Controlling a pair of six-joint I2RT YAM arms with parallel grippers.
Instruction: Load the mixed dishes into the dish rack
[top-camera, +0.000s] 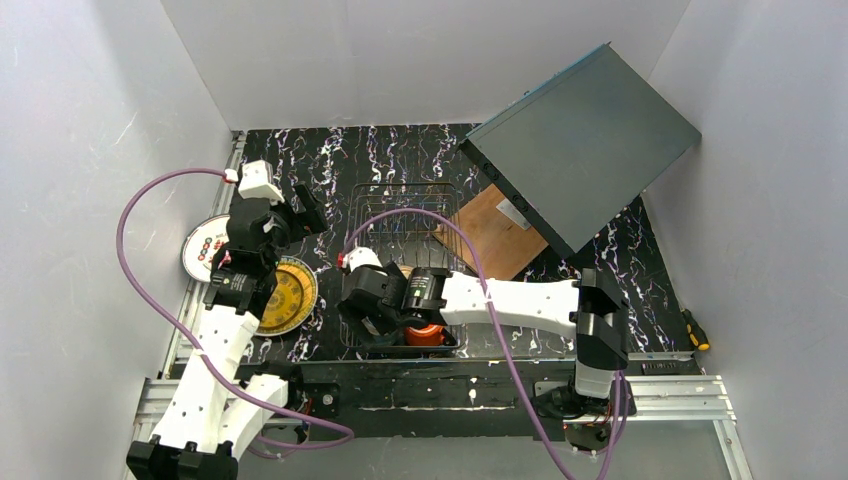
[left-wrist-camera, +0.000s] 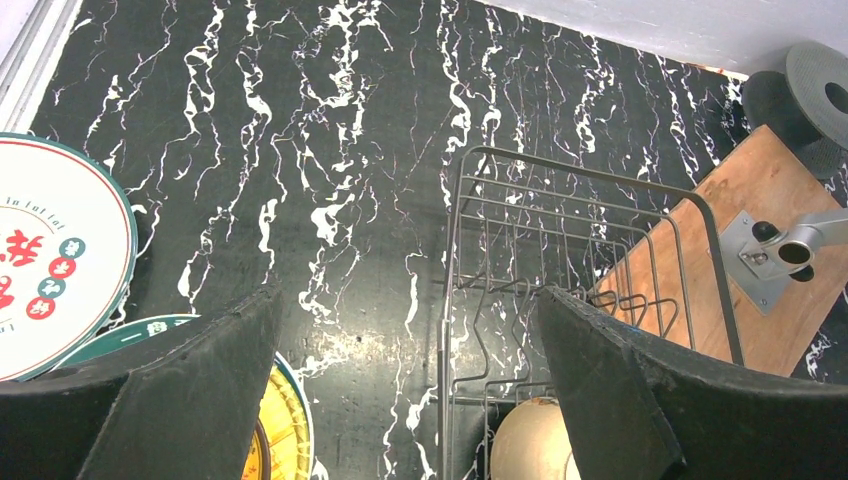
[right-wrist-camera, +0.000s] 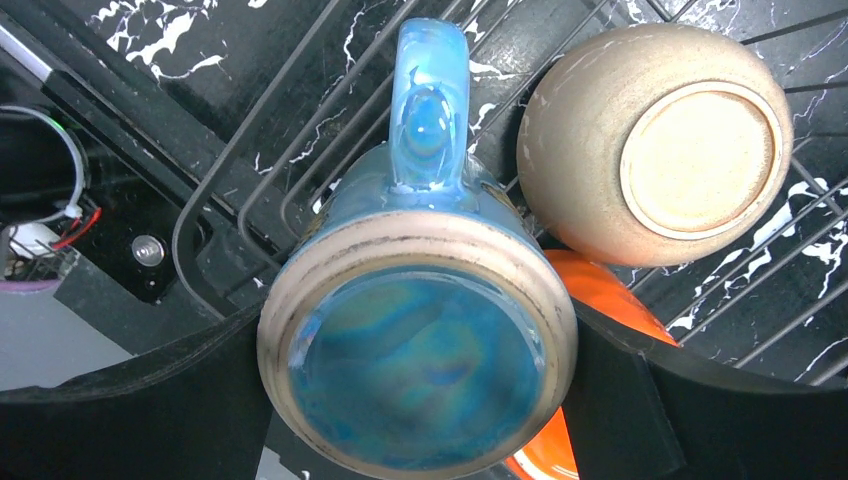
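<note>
The near end of the dish rack (top-camera: 405, 215) is filled by the blue mug (right-wrist-camera: 420, 370), the bowl (right-wrist-camera: 650, 150) and the orange mug (right-wrist-camera: 600, 290); its far half is left open. To its right, passage is barred by the tilted grey panel (top-camera: 580, 140).

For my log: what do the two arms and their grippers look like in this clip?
Both the left arm and right arm have white shells with black joint housings. A purple cable loops along each. The fingers are broad, matte black wedges. The right arm's black wrist housing carries a small greenish label.
</note>
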